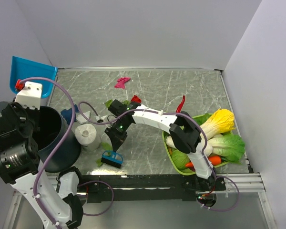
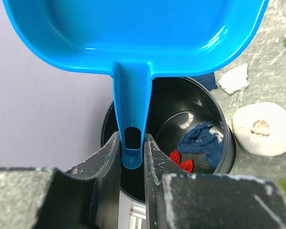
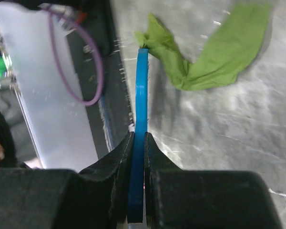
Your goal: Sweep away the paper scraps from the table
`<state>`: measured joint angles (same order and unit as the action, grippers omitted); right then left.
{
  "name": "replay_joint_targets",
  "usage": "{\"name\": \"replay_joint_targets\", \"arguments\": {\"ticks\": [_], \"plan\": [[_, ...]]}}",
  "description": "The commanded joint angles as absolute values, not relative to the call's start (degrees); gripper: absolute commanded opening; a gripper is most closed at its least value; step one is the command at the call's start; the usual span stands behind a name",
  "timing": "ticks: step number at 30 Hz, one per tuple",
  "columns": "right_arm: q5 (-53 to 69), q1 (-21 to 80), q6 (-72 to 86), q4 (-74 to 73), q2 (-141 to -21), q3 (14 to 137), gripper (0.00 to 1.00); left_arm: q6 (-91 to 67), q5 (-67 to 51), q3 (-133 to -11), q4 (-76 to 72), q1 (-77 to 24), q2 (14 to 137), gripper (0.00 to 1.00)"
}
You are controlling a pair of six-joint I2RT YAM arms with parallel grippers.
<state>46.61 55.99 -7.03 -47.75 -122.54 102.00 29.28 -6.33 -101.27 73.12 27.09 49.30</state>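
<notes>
My left gripper (image 2: 132, 148) is shut on the handle of a blue dustpan (image 2: 133, 33), which is held tilted over a black bin (image 2: 225, 143). In the bin lie a blue scrap (image 2: 202, 138) and a red scrap (image 2: 181, 162). My right gripper (image 3: 138, 143) is shut on the thin blue handle of a small brush (image 1: 112, 159) near the table's front edge, with a green scrap (image 3: 214, 52) just past the brush. On the table (image 1: 152, 86) lie a magenta scrap (image 1: 122, 82), a red scrap (image 1: 135, 99), a green scrap (image 1: 109, 103) and a white scrap (image 2: 234, 78).
A white tissue roll (image 1: 87, 135) stands right of the bin (image 1: 62, 143). A long red chilli (image 1: 181, 103) lies beside a green tray (image 1: 168, 149) of vegetables at the right. White walls close in the table on three sides.
</notes>
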Motion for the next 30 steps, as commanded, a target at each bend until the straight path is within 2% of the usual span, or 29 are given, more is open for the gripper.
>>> {"name": "replay_joint_targets", "arguments": {"ticks": [1, 5, 11, 15, 23, 30], "plan": [[40.89, 54.94, 1.93, -44.56, -121.99, 104.41, 0.00, 29.09, -8.70, -102.13, 71.45, 27.33, 48.08, 0.01], [31.14, 52.30, 3.17, -44.21, -121.82, 104.15, 0.00, 29.00, -10.19, -102.39, 72.16, 27.42, 48.16, 0.01], [24.44, 44.48, 2.03, -44.74, -118.13, 100.47, 0.00, 27.52, -13.01, -100.02, 69.61, 27.33, 48.25, 0.01], [20.67, 39.56, 0.53, -45.70, -115.06, 97.92, 0.00, 22.34, -18.88, -102.99, 68.38, 27.33, 54.29, 0.01], [22.23, 36.13, -5.62, -46.84, -104.79, 95.97, 0.00, 16.00, -25.75, -107.93, 65.58, 26.46, 64.07, 0.01], [22.86, 32.79, -9.66, -47.55, -97.83, 100.19, 0.00, 16.26, -14.86, -107.31, 60.21, 8.54, 72.05, 0.01]]}}
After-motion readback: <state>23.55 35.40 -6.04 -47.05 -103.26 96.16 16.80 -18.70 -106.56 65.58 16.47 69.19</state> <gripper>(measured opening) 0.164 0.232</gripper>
